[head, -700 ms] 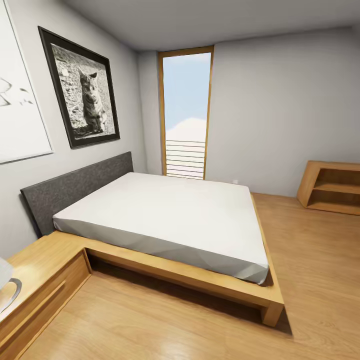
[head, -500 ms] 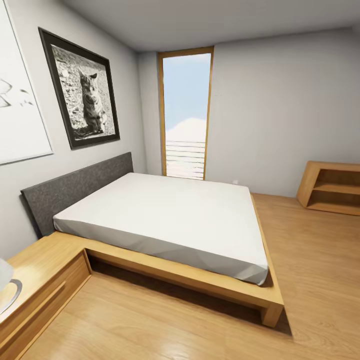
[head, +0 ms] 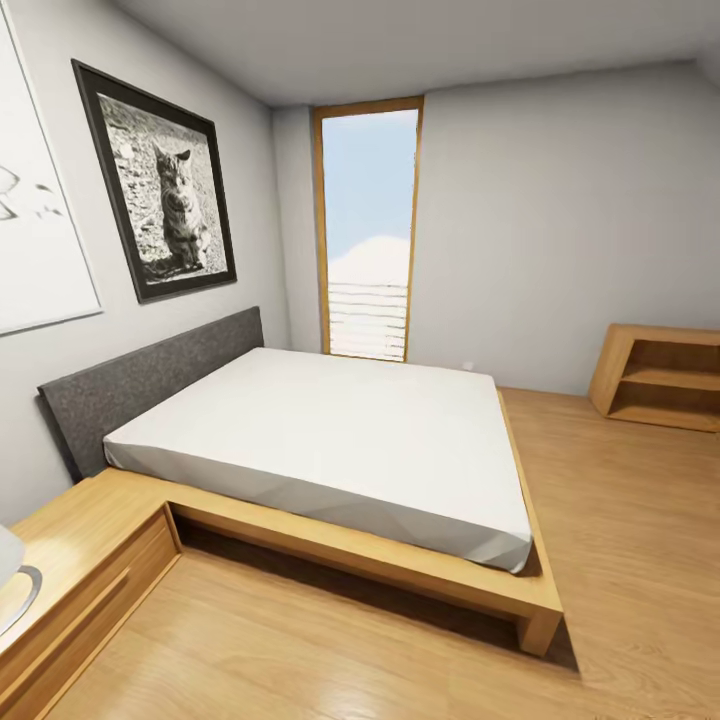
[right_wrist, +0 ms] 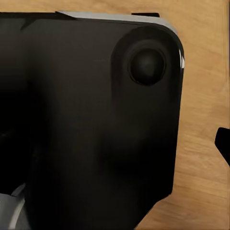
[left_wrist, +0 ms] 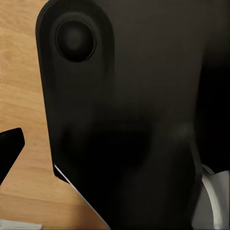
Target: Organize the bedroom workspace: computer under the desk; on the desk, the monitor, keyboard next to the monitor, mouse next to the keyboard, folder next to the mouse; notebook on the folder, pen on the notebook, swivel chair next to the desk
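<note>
The desk, computer, monitor, keyboard, mouse, folder, notebook, pen and swivel chair are out of view. The head view faces a bedroom with a low wooden bed and a tall window. In the left wrist view a black part of the robot sits close to the lens over wooden floor, with one dark fingertip at the edge. The right wrist view shows a similar black part and a dark fingertip. Neither view shows how the fingers stand.
The bed has a grey headboard and a wooden side unit at the near left holding a white object. A cat picture hangs on the left wall. A low wooden shelf stands at the far right. Wooden floor stretches right of the bed.
The whole head picture has shifted slightly to the left, so the camera has turned a little to the right. Nothing in the room has moved.
</note>
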Motion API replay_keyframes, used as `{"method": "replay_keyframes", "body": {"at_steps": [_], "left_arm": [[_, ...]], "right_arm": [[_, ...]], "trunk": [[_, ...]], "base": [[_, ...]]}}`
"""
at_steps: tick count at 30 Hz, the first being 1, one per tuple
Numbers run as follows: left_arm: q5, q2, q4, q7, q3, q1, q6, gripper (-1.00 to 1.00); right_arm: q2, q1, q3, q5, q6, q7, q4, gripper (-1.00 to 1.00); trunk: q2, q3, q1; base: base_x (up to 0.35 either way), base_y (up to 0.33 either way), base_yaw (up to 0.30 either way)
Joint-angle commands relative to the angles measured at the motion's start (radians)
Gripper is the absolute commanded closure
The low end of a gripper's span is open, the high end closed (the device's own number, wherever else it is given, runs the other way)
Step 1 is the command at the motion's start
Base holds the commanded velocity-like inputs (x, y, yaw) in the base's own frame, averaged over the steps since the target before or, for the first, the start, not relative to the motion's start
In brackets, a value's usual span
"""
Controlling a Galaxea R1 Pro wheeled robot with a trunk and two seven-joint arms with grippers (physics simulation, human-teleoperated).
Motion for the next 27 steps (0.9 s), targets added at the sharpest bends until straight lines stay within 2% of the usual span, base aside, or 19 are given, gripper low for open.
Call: {"method": "replay_keyframes", "body": {"at_steps": [1, 6, 7, 9, 12, 15, 19, 22, 25, 26, 27], "left_arm": [[0.000, 0.000, -0.002, 0.000, 0.000, 0.001, 0.000, -1.00], [0.001, 0.002, -0.008, 0.001, 0.001, 0.001, -0.001, -1.00], [0.001, 0.003, -0.014, 0.002, 0.001, 0.001, -0.002, -1.00], [0.002, 0.008, -0.066, 0.002, 0.001, 0.001, -0.002, -1.00], [0.002, 0.018, -0.142, 0.002, 0.002, 0.001, -0.002, -1.00], [0.002, 0.031, -0.226, 0.003, 0.002, 0.001, -0.002, -1.00], [0.005, 0.036, -0.302, 0.006, 0.002, 0.002, -0.001, -1.00], [0.032, 0.038, -0.350, 0.007, 0.004, 0.001, -0.003, -1.00], [0.086, 0.038, -0.376, 0.006, 0.009, 0.001, -0.005, -1.00], [0.122, 0.038, -0.382, 0.006, 0.011, 0.001, -0.005, -1.00], [0.139, 0.038, -0.384, 0.006, 0.012, 0.001, -0.005, -1.00]], "right_arm": [[0.000, -0.001, 0.000, -0.001, -0.009, 0.000, 0.001, -1.00], [0.004, -0.001, -0.005, -0.007, -0.037, -0.002, -0.016, -1.00], [0.004, -0.001, -0.005, -0.008, -0.279, -0.002, -0.048, -1.00], [0.005, -0.001, -0.006, -0.011, -0.385, -0.002, -0.088, -1.00], [0.005, -0.002, -0.005, -0.008, -0.485, -0.002, -0.132, -1.00], [-0.012, -0.002, -0.004, -0.007, -0.596, -0.001, -0.228, -1.00], [-0.035, -0.003, -0.004, -0.007, -0.652, 0.000, -0.299, -1.00], [-0.036, -0.003, 0.000, -0.003, -0.674, 0.000, -0.347, -1.00], [-0.026, -0.004, 0.001, 0.000, -0.681, -0.002, -0.392, -1.00], [-0.022, -0.008, 0.001, -0.001, -0.683, -0.003, -0.413, -1.00], [-0.021, -0.012, 0.001, -0.001, -0.683, -0.004, -0.420, -1.00]], "trunk": [[0.007, 0.002, -0.004], [0.042, 0.017, -0.023], [0.049, 0.020, -0.027], [0.063, 0.028, -0.035], [0.084, 0.039, -0.046], [0.105, 0.050, -0.058], [0.133, 0.063, -0.073], [0.154, 0.073, -0.084], [0.175, 0.082, -0.096], [0.182, 0.086, -0.100], [0.189, 0.089, -0.104]], "base": [[0.000, 0.000, -0.198], [0.000, 0.000, -0.238], [0.000, 0.000, -0.256], [0.000, 0.000, -0.263], [0.000, 0.000, -0.250], [0.000, 0.000, -0.260], [0.000, 0.000, -0.283], [0.000, 0.000, -0.282], [0.000, 0.000, -0.273], [0.000, 0.000, -0.266], [0.000, 0.000, -0.262]]}}
